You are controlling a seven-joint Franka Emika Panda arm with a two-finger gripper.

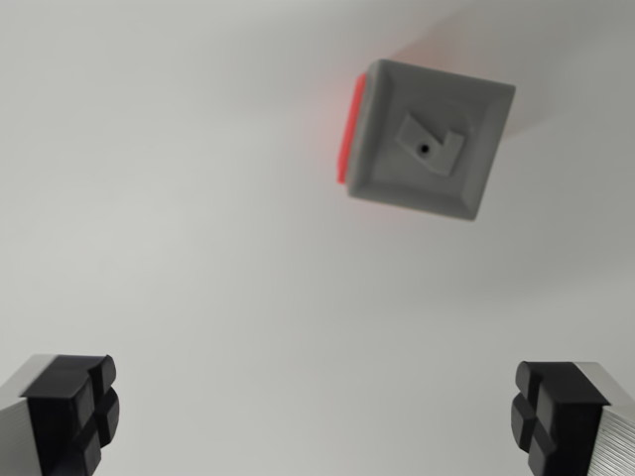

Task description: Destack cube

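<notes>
Well above the wide-open, empty gripper [317, 421], right of centre: grey cube [429, 139], seemingly atop red.

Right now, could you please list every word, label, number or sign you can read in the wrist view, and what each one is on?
None: no readable text in this view.
The grey cube has only a raised moulded shape with a small dark hole on top, no lettering.
The red block beneath it shows no markings.
The hand pads are plain black.
</notes>
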